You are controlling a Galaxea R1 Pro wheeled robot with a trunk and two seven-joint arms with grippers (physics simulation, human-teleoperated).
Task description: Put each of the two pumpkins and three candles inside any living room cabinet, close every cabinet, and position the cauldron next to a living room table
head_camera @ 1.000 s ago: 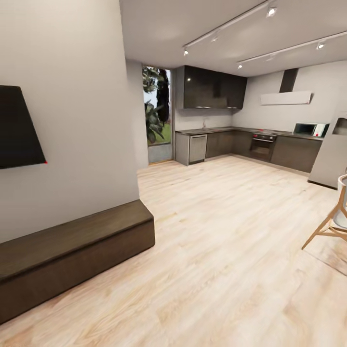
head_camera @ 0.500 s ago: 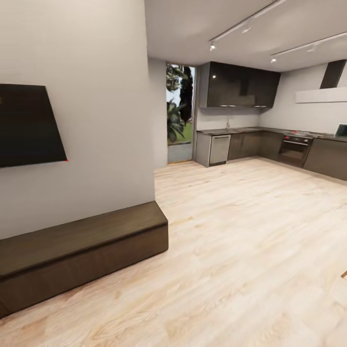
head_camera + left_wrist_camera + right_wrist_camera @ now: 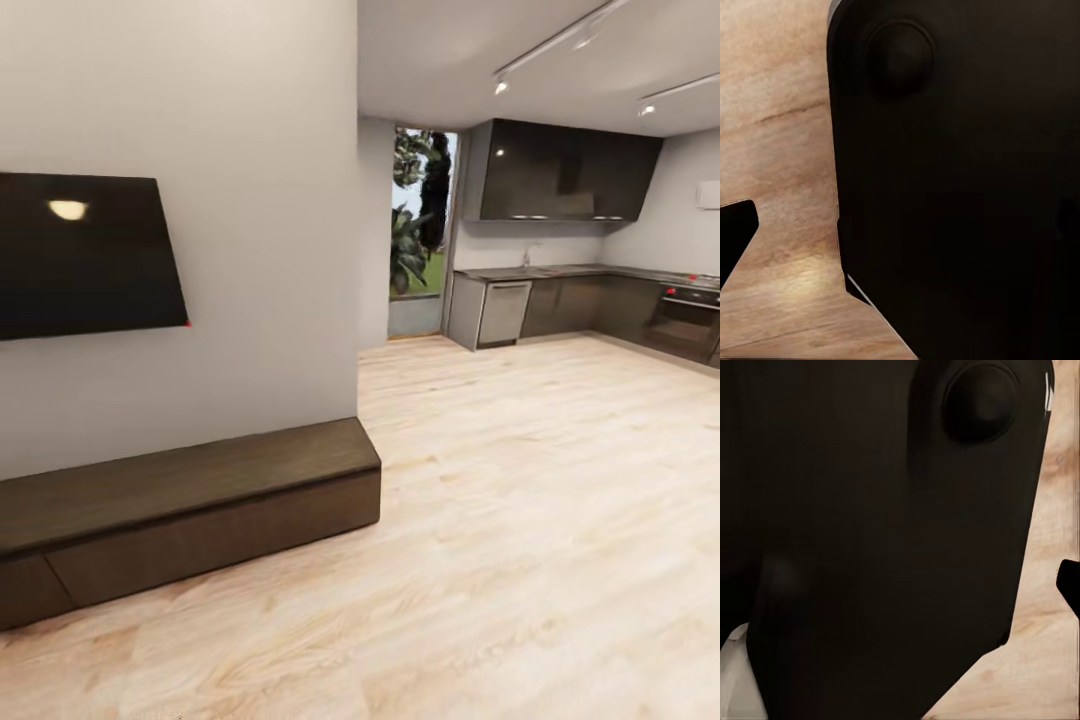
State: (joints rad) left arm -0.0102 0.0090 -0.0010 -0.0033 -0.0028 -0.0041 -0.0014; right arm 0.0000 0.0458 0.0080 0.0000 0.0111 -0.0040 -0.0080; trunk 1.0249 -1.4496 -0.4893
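Each wrist camera looks past a black robot part (image 3: pixel 960 180) at plank floor (image 3: pixel 780 150); whether either end effector is spread or pressed together, I cannot tell. Ahead, the closed cabinet (image 3: pixel 190 515) sits against the wall beneath the TV (image 3: pixel 85 255), kitchen (image 3: pixel 570 300) beyond.

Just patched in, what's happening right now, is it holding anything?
Nothing is being handled that the views show. The head view looks across the light wood floor at the long, low dark-brown cabinet under the wall-mounted TV; its fronts look closed. The kitchen lies beyond. Both wrist views show dark robot bodywork over floor, so the hands' state cannot be told.
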